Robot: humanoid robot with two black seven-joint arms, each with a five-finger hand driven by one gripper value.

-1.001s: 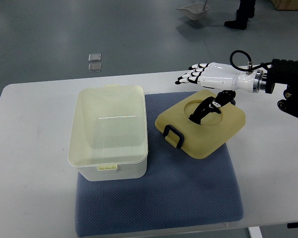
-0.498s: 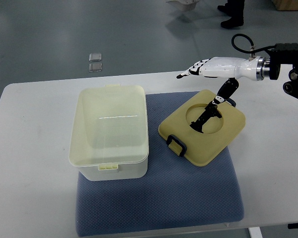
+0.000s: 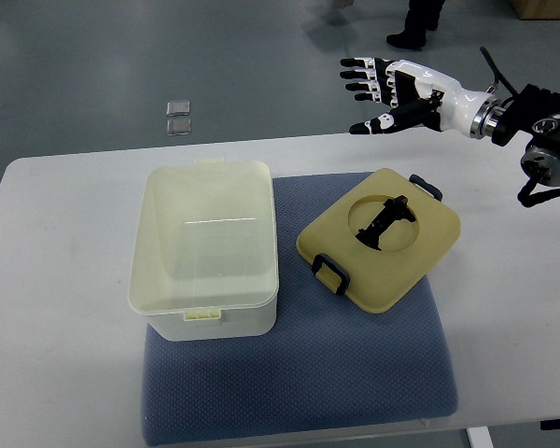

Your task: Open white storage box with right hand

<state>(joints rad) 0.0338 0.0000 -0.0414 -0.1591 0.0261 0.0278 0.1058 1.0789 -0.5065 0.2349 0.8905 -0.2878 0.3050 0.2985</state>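
The white storage box stands open on the left part of a blue mat, its inside bare. Its pale yellow lid lies flat on the mat to the right, with a black handle in a round recess and dark clips at two edges. My right hand hovers above and behind the lid, well clear of it, fingers spread and holding nothing. Its arm comes in from the right edge. The left arm does not show.
The white table carries the mat. Two small clear squares lie on the grey floor behind the table. A person's dark shoes show at the top edge.
My right hand has let go of the lid's handle and lifted up and back, off the lid. The lid now lies still on the mat.
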